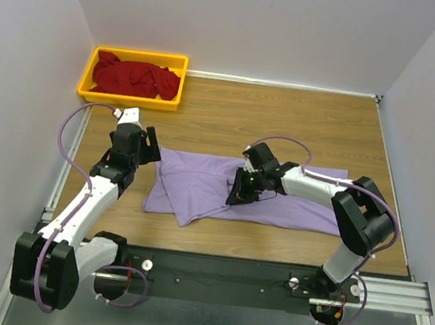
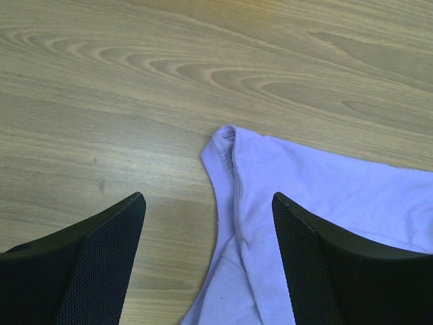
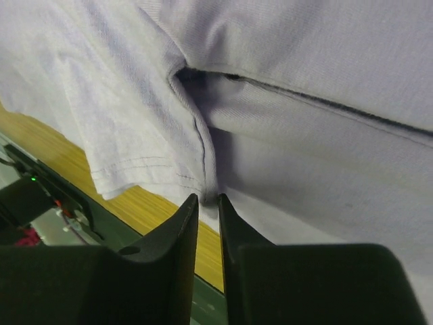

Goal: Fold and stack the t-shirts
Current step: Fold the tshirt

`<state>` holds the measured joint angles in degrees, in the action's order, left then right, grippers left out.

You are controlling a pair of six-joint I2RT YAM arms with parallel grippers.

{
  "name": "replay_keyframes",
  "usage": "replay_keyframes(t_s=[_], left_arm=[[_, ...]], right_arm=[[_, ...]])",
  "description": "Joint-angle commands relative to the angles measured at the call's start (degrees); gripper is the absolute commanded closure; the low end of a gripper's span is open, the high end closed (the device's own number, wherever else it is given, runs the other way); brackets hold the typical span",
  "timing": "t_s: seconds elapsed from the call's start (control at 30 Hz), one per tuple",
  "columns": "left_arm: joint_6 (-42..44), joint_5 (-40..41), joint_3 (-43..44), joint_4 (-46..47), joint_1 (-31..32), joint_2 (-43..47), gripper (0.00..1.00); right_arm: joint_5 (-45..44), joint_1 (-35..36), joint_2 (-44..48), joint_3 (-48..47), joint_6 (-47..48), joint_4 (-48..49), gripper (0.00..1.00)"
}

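Observation:
A lavender t-shirt [image 1: 214,186] lies spread on the wooden table, its left part folded over. My left gripper [image 1: 151,144] is open and empty, hovering over the shirt's far left corner; the left wrist view shows that corner [image 2: 233,145] between the spread fingers [image 2: 101,250]. My right gripper [image 1: 238,191] is opening around a fold of the lavender shirt [image 3: 206,179] near its middle, with the cloth between the fingertips. A red t-shirt [image 1: 135,76] lies crumpled in the yellow bin [image 1: 175,61].
The yellow bin stands at the table's far left corner. White walls close in the left, back and right. A black rail [image 1: 266,277] with the arm bases runs along the near edge. Bare wood [image 1: 288,116] lies behind the shirt.

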<state>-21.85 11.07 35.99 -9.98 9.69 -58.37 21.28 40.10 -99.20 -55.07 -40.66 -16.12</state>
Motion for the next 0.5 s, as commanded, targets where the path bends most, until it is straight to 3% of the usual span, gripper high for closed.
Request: replay_keyframes(t_s=[0.0,0.17,0.3,0.47], left_arm=[[0.8,-2.3,1.5,0.1,-0.3,-0.7,0.17],[0.9,-8.1,3.2,0.3,-0.1,-5.6,0.18],[0.3,-12.5,6.6,0.0,1.5,-12.5,0.21],[0.3,-12.1,11.8,-1.0,4.4,-22.2,0.27]], right_arm=[[-4.1,-0.3,1.5,-3.2,4.1,-5.1,0.69],[-14.1,-3.4,6.9,-6.5,8.0,-11.7,0.59],[-20.6,-13.3,12.6,-5.4,10.1,-13.8,0.59],[-25.4,-27.5,16.3,-2.5,9.1,-13.2,0.57]])
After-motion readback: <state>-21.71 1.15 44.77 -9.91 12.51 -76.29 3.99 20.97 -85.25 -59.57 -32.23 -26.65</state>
